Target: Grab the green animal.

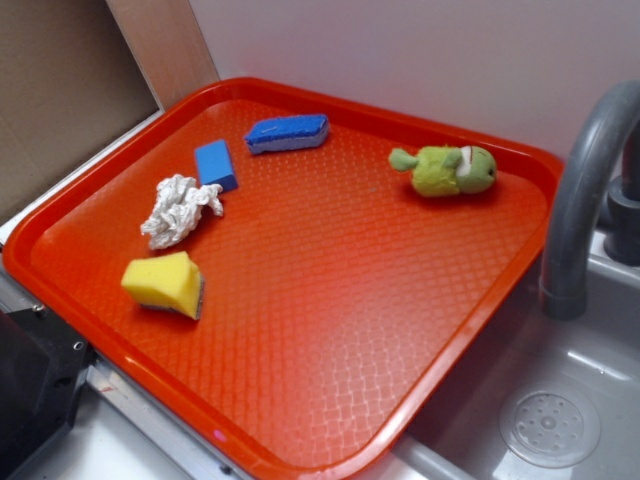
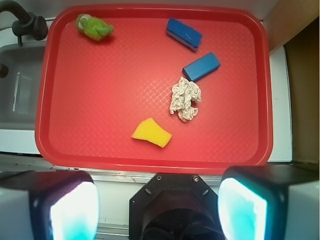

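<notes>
The green animal (image 1: 452,170) is a small lime-green plush with a white and red patch, lying on the red tray (image 1: 300,420) near its far right corner. In the wrist view the green animal (image 2: 93,27) lies at the tray's upper left corner, far from my gripper (image 2: 158,210). The gripper hangs high over the tray's near edge, open, its two pads wide apart with nothing between them. The gripper does not show in the exterior view.
On the tray lie a yellow wedge sponge (image 2: 151,132), a crumpled white paper wad (image 2: 185,98), a blue block (image 2: 201,66) and a blue-and-white sponge (image 2: 184,33). A grey faucet (image 1: 580,190) and sink (image 1: 560,420) stand right of the tray.
</notes>
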Action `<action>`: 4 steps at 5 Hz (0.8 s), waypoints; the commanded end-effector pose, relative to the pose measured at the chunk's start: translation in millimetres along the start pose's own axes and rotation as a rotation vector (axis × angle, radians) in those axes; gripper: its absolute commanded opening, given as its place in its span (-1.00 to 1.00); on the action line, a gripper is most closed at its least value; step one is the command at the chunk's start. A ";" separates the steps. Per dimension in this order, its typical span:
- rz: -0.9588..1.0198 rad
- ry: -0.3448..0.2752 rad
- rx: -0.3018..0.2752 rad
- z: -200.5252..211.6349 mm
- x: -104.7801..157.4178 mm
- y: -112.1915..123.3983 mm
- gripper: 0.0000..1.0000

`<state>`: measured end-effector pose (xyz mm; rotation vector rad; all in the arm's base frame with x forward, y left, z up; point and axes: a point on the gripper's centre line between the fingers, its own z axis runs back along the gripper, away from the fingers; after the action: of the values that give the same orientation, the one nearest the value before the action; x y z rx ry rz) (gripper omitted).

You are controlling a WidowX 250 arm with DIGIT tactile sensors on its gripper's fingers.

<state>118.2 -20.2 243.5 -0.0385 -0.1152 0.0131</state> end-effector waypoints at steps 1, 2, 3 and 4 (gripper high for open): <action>0.000 0.000 0.000 0.0 0.0 0.0 1.00; -0.137 -0.039 -0.024 -22.9 21.5 -27.2 1.00; -0.235 -0.060 -0.087 -46.9 49.2 -46.7 1.00; -0.302 -0.120 -0.068 -66.5 83.9 -58.7 1.00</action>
<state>209.3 -75.7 175.0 -0.0837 -0.2014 -0.2853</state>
